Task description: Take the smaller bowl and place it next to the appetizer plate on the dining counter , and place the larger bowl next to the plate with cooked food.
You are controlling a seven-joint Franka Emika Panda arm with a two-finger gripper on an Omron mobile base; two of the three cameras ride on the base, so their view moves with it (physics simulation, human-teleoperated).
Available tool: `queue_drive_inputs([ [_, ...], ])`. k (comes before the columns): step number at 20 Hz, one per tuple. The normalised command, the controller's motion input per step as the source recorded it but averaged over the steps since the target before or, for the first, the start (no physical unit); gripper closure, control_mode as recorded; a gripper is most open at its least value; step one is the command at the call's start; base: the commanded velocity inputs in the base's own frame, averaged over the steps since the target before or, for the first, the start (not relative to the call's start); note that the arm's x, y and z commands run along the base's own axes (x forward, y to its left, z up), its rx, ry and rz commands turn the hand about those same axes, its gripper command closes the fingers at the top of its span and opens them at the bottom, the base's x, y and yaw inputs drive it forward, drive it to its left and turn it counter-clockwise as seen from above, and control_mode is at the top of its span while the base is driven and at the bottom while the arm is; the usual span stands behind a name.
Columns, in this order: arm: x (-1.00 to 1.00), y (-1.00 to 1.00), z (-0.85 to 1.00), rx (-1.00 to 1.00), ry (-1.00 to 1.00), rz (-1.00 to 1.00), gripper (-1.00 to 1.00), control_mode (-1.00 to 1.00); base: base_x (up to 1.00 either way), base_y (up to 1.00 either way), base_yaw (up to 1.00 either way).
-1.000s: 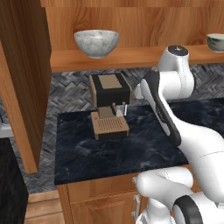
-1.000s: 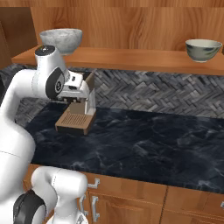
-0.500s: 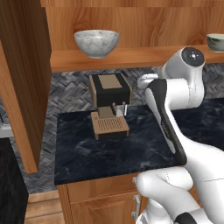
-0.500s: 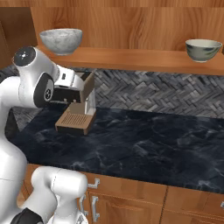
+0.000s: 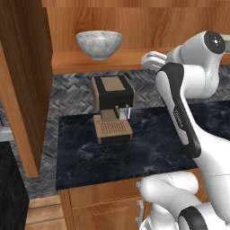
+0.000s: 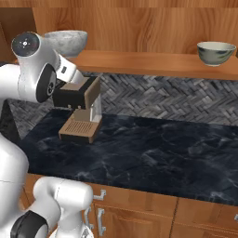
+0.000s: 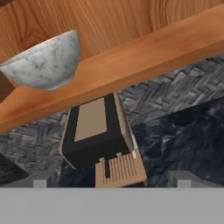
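Observation:
The larger bowl, white-grey marbled, stands on the wooden shelf above the counter; it is also the larger bowl in the right base view and the larger bowl at the hand view's upper left. The smaller bowl, greenish-cream, sits far to the right on the same shelf. My gripper is open, its grey fingertips wide apart with nothing between them. The white hand hovers at shelf height, just right of the larger bowl. Both plates and the dining counter are out of view.
A black and tan coffee machine stands on the black marbled wall counter, under the shelf and below my hand. A tall wooden cabinet side borders the left. Herringbone tiles line the back wall.
The arm has lifted: its upper joint rose and the hand climbed from in front of the coffee machine to shelf height. The gripper stayed open. Both bowls are unmoved.

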Motion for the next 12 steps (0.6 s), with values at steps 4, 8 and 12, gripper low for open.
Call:
queue_drive_inputs([
  [4, 0.01, 0.41, 0.35, 0.18, 0.0, 0.0, -1.0, -1.0, 0.0, 0.0, 0.0],
  [8, 0.06, 0.43, 0.33, 0.07, -0.01, 0.0, -1.0, -1.0, 0.0, 0.0, 0.0],
  [12, 0.12, 0.37, 0.34, 0.03, -0.13, 0.0, -1.0, -1.0, 0.0, 0.0, 0.0],
])
